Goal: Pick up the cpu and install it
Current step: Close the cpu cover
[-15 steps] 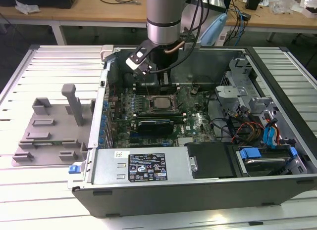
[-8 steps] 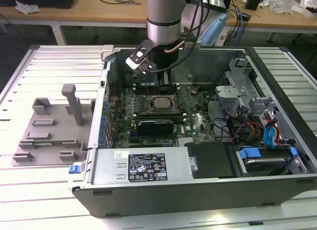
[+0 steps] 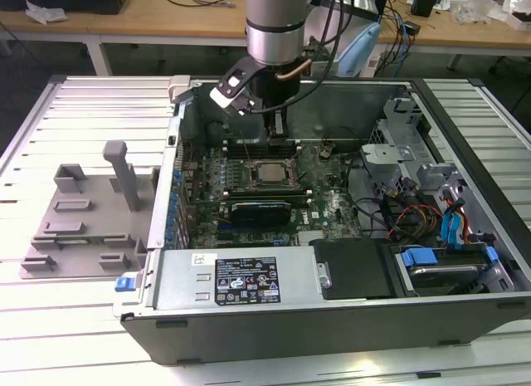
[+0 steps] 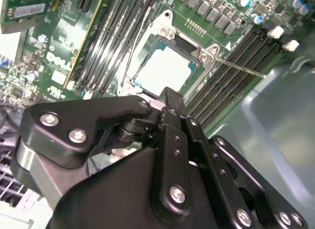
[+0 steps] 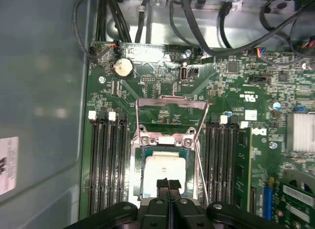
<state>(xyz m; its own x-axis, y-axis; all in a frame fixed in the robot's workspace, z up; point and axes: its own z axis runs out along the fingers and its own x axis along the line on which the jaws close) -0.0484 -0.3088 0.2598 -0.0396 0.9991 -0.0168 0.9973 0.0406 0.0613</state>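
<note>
The cpu lies flat in the motherboard socket inside the open computer case, its silver top facing up. Both wrist views show it seated in the socket frame. The socket's metal load plate stands swung open beyond it, and the thin retaining lever sticks out to one side. My gripper hangs just above the cpu's edge. Its two black fingertips are pressed together with nothing between them.
Memory slots flank the socket on both sides. A black expansion card sits in front of it. Cables and blue drive caddies fill the case at the exterior view's right. A grey fixture stands outside the case at the exterior view's left.
</note>
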